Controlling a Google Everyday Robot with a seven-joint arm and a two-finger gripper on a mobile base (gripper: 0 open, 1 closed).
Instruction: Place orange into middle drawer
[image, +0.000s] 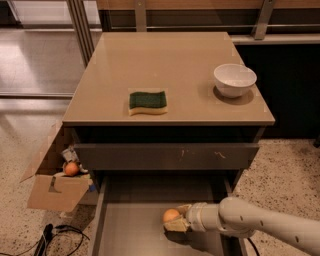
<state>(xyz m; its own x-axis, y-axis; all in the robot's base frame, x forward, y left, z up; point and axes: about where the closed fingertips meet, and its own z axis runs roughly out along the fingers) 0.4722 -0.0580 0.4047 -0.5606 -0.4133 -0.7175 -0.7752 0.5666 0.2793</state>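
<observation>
The orange (170, 215) is a small bright round fruit held low over the floor of the open middle drawer (130, 225), a shallow grey-brown tray pulled out below the dark drawer front. My gripper (176, 219) reaches in from the right on a white arm and is shut on the orange, its pale fingers around the fruit's right side. The orange sits near the drawer's middle, close to the floor; I cannot tell if it touches.
A tan cabinet top (170, 65) carries a green-and-yellow sponge (147, 101) and a white bowl (234, 79). An open cardboard box (55, 185) to the left holds a darker reddish-orange ball (71, 168). Cables (55, 235) lie on the speckled floor.
</observation>
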